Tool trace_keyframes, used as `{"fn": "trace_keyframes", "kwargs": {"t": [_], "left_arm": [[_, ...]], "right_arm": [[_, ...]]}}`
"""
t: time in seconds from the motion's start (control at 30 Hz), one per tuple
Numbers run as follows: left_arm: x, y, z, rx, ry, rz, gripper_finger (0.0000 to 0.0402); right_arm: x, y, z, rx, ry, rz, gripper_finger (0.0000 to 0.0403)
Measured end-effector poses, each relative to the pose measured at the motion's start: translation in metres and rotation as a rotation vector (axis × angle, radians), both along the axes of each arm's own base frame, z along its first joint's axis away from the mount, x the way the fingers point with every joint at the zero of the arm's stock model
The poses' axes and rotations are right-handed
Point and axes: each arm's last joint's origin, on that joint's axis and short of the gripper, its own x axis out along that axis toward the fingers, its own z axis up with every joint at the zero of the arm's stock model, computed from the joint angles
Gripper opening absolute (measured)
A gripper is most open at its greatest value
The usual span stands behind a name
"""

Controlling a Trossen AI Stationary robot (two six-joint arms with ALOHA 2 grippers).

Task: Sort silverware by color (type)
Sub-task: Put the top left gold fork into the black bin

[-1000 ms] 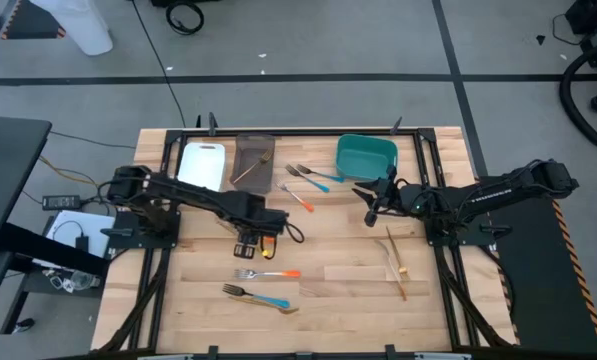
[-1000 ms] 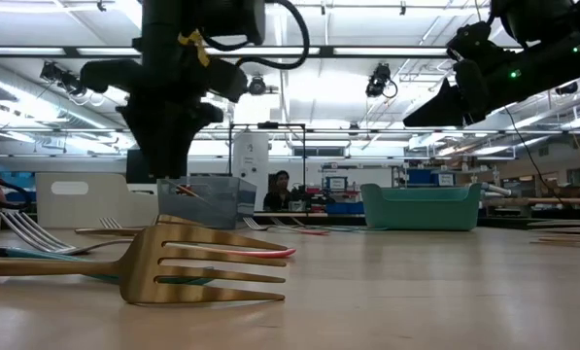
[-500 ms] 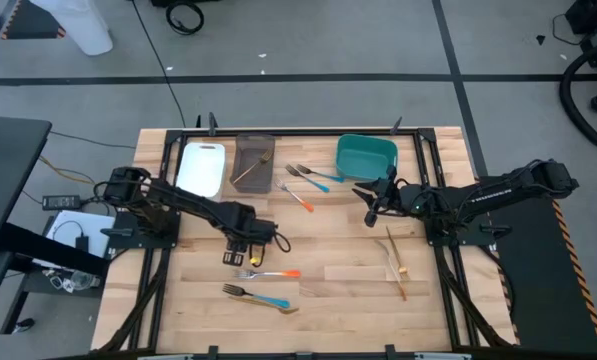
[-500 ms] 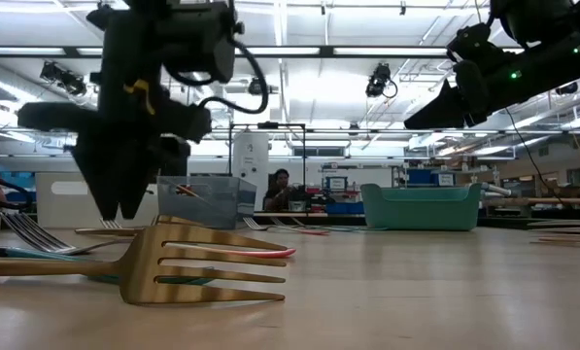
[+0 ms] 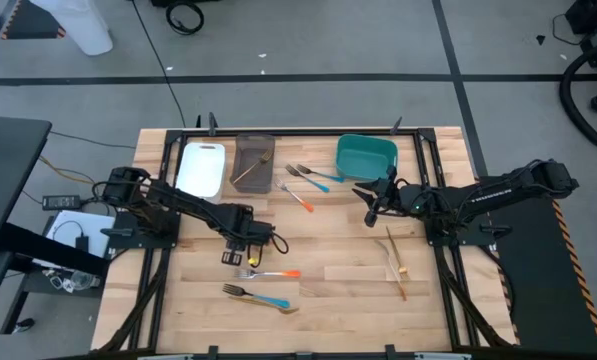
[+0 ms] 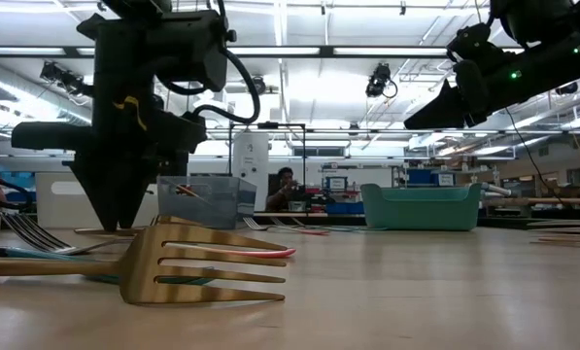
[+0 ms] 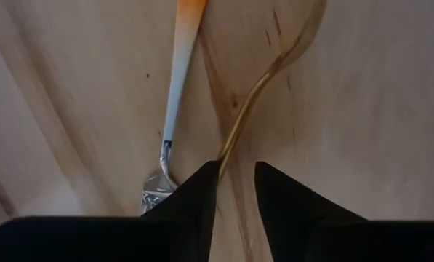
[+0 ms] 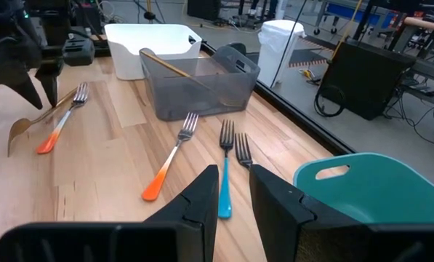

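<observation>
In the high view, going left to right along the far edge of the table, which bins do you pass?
White bin → grey-brown bin, with a gold utensil inside → teal bin. Between the last two, loose forks lie on the table.

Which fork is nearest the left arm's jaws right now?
The orange-handled fork directly below the left gripper; the other orange-handled one lies by the bins, and the blue-handled forks lie farther off.
</observation>
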Motion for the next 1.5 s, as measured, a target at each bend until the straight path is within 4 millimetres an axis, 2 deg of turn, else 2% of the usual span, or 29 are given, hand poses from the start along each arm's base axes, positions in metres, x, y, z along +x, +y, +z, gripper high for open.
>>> {"fn": "trace_keyframes", "kwargs": {"t": [0.17,0.37,0.73,0.93,1.1,1.2,1.4,1.5], "left_arm": [[-0.001,0.000,0.005,-0.016,-0.021,0.001,0.0071],[-0.003,0.000,0.011,-0.019,-0.036,-0.013,0.0067],[0.000,0.005,0.011,0.015,-0.059,-0.036,0.0100],[-0.010,0.011,-0.006,-0.030,-0.038,-0.012,0.0103],[-0.012,0.011,-0.008,-0.033,-0.044,-0.004,0.0101],[-0.012,0.011,-0.008,-0.036,-0.043,-0.006,0.0088],[-0.012,0.009,-0.008,-0.039,-0.039,-0.034,0.0025],[-0.012,0.007,-0.007,-0.032,-0.038,-0.047,0.0022]], "right_arm": [[0.000,0.000,0.000,0.000,-0.001,0.000,0.0091],[0.000,0.000,0.000,0.006,-0.008,-0.002,0.0091],[0.000,0.000,0.000,0.006,-0.004,-0.002,0.0091],[0.000,0.000,0.000,0.008,-0.003,0.005,0.0091],[0.000,0.000,0.000,0.007,-0.007,0.001,0.0091],[0.000,0.000,0.001,0.007,-0.009,0.000,0.0091],[0.000,0.000,0.000,0.007,-0.009,0.001,0.0091],[0.000,0.000,0.000,0.006,-0.009,-0.001,0.0091]]}}
